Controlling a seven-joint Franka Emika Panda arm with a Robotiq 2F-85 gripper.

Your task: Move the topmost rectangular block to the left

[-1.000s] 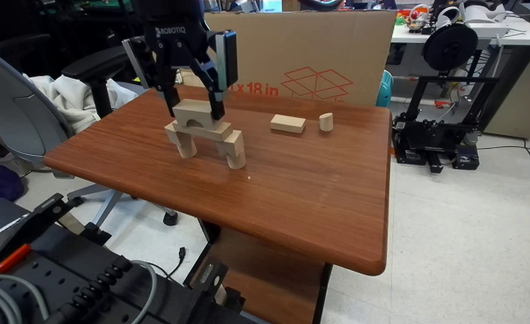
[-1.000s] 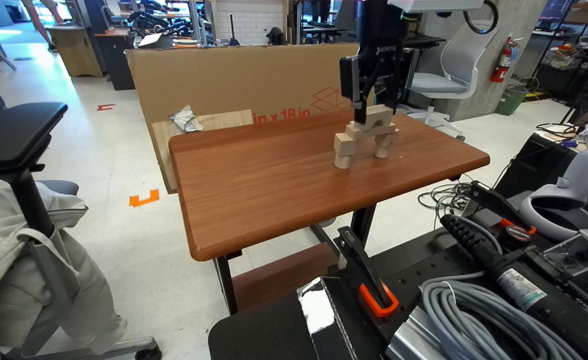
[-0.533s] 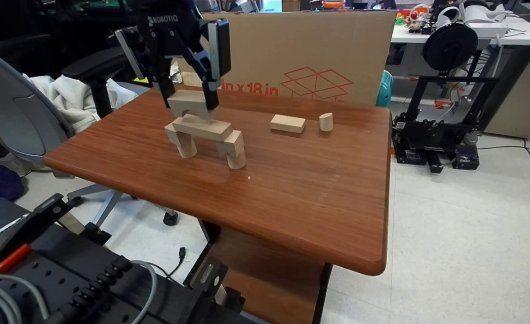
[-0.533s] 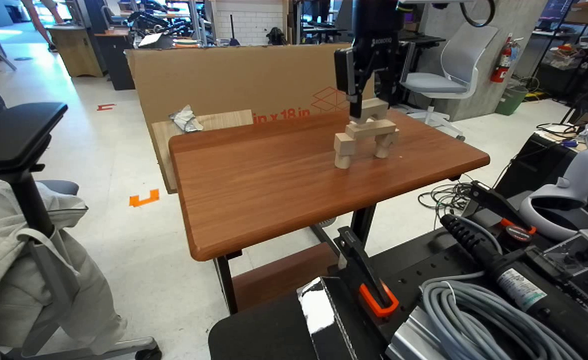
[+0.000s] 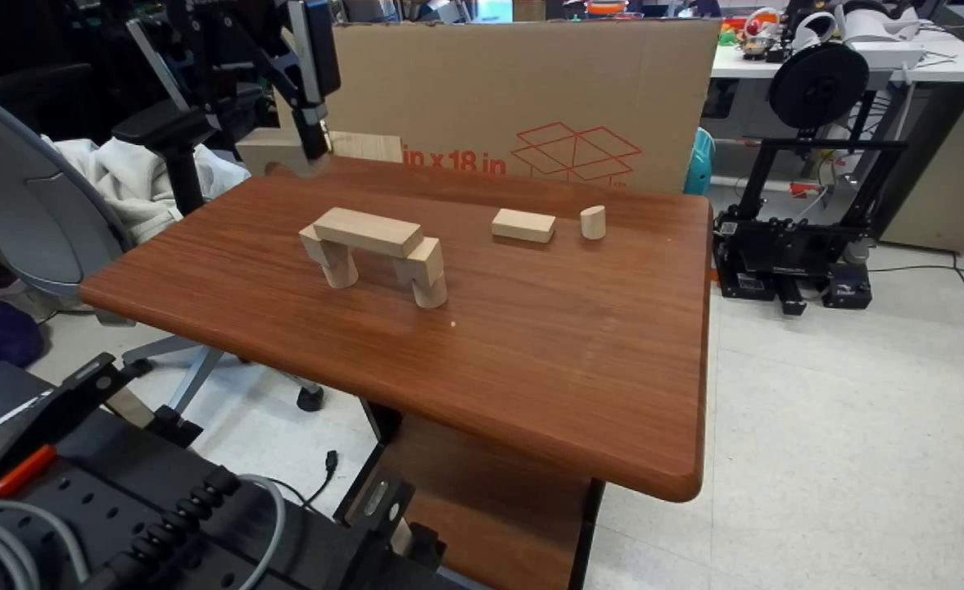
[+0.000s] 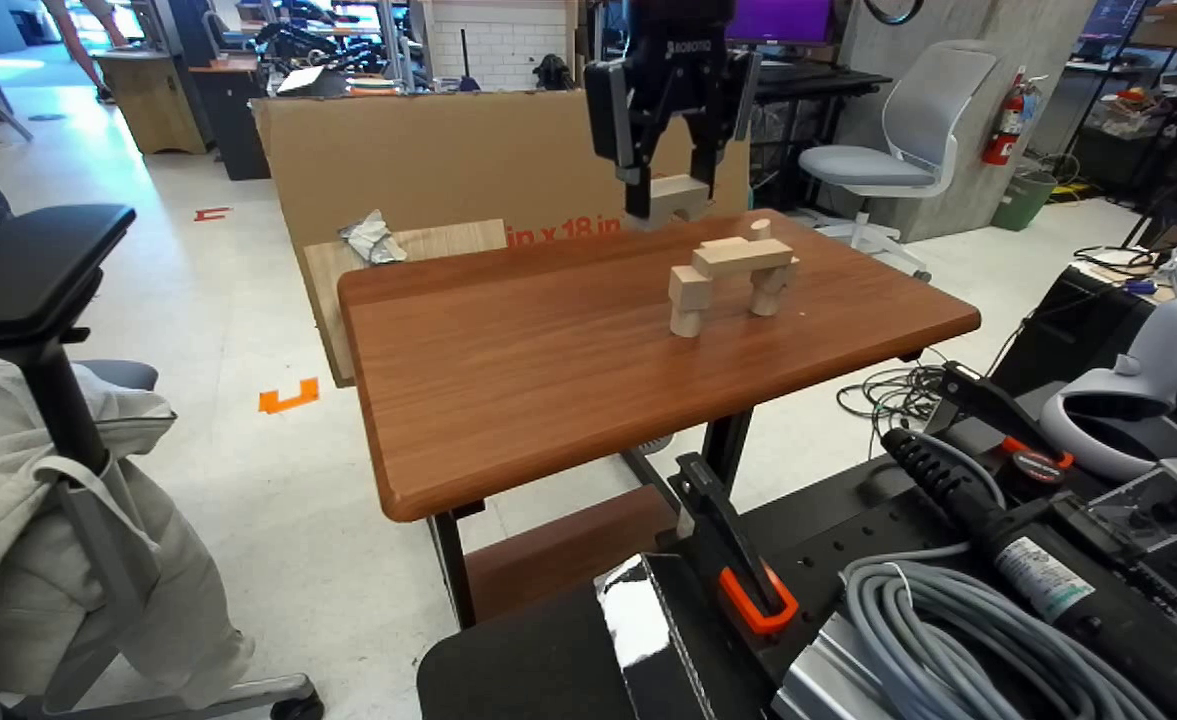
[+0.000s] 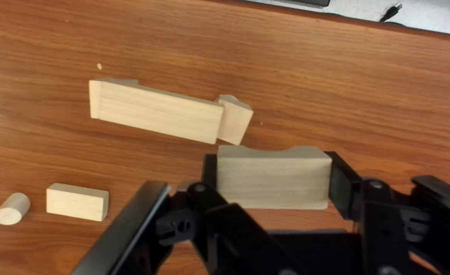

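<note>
The topmost block, a light-tan wooden block with an arch cut in its underside, shows in both exterior views [image 5: 264,149] [image 6: 676,198] and in the wrist view [image 7: 272,183]. My gripper [image 7: 274,177] is shut on its two ends and holds it in the air, near the table's back edge by the cardboard. The gripper also shows in both exterior views [image 5: 275,139] [image 6: 670,190]. The long plank [image 5: 367,232] lies across two supports, each a small block [image 6: 689,288] on a cylinder [image 5: 430,292]. The plank's top is bare; it also shows in the wrist view [image 7: 160,110].
A rectangular block [image 5: 523,225] and a slant-cut cylinder [image 5: 593,222] lie apart on the brown table [image 5: 547,352]; both show in the wrist view [image 7: 77,202] [image 7: 12,209]. A large cardboard sheet [image 6: 448,160] stands behind the table. An office chair [image 5: 39,172] stands beside it.
The arched block has been lifted off the plank in my gripper. It has moved up and left in both exterior views, away from the bridge. The bridge has stayed in place.
</note>
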